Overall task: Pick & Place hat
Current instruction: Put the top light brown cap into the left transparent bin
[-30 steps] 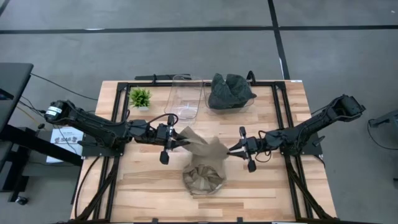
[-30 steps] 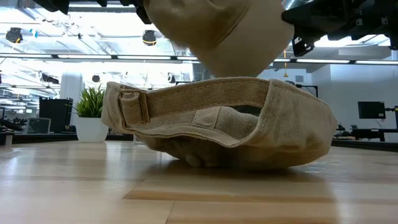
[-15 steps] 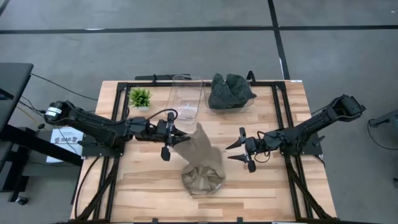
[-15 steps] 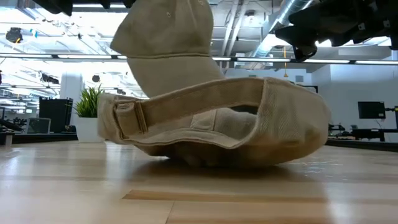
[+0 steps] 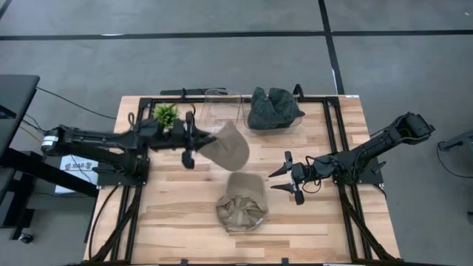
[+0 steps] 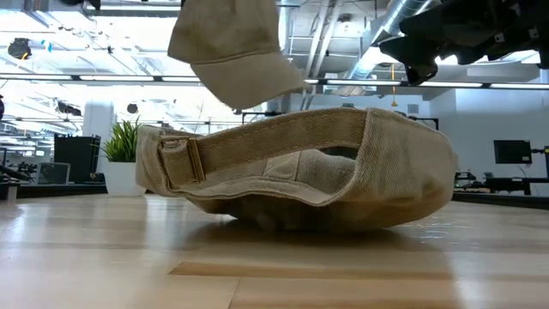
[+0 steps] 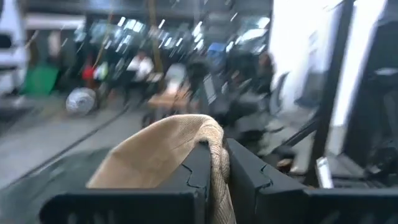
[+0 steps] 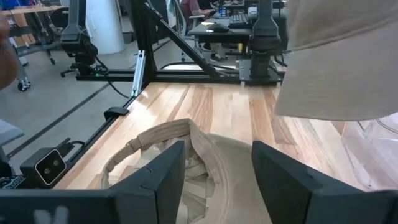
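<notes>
The left gripper [image 5: 194, 140] pinched a tan hat [image 5: 226, 145], hanging just beside the clear bin [image 5: 222, 111]; the right gripper [image 5: 284, 178] stood spread, empty, farther off.

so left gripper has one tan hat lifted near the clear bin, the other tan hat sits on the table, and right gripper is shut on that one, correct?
Not quite. The right gripper is open and apart from the tan hat on the table, as the high view shows. The rest holds: the left gripper holds the lifted tan hat near the clear bin.
</notes>
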